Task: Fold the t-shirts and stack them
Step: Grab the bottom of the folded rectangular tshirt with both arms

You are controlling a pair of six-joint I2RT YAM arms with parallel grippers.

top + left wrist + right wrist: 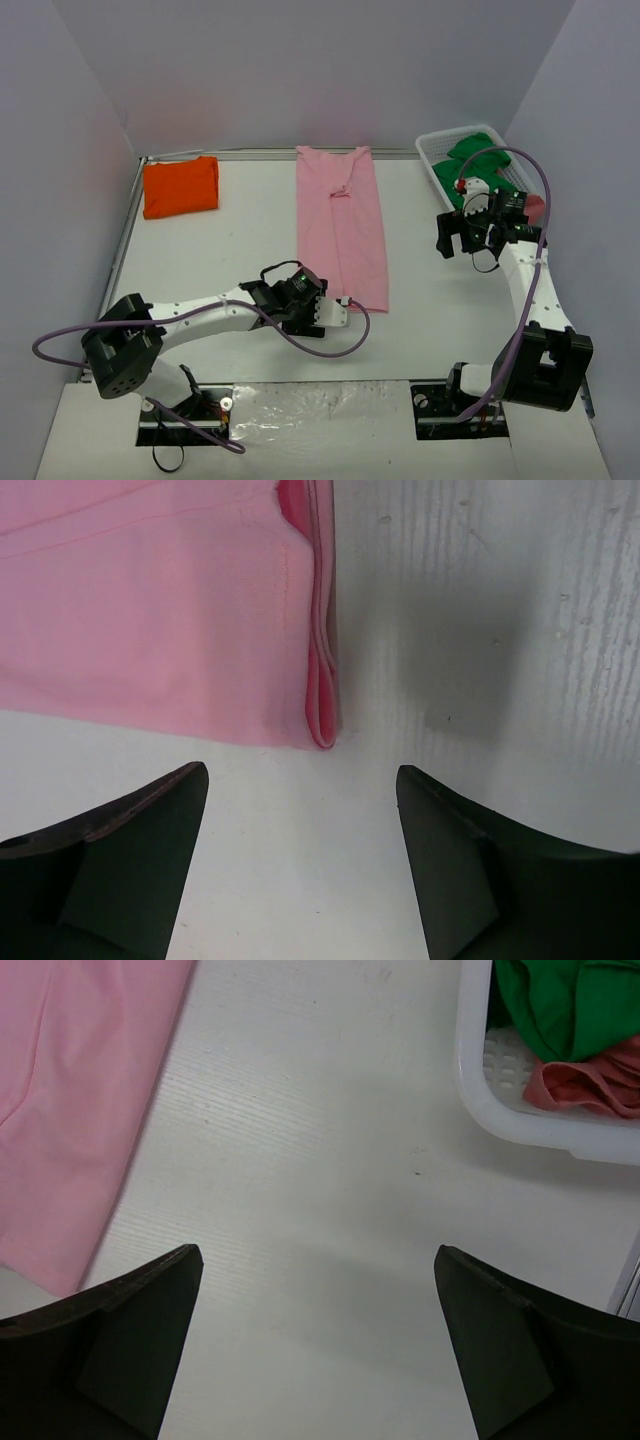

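Pink t-shirt (342, 225) being kept flat at table centre, folded into long strip, long axis running near-to-far, collar at far end. Orange t-shirt (181, 186) being kept folded at far left. Left arm being stretched low across table. Left gripper (335, 312) being held at strip's near left corner, jaws spread, nothing gripped. Right arm being held raised. Right gripper (455, 235) being held wide apart, empty, between strip and basket (432, 150).

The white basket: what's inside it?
A bunched green cloth and a reddish-pink cloth lie in the white basket. Anything underneath them is covered.
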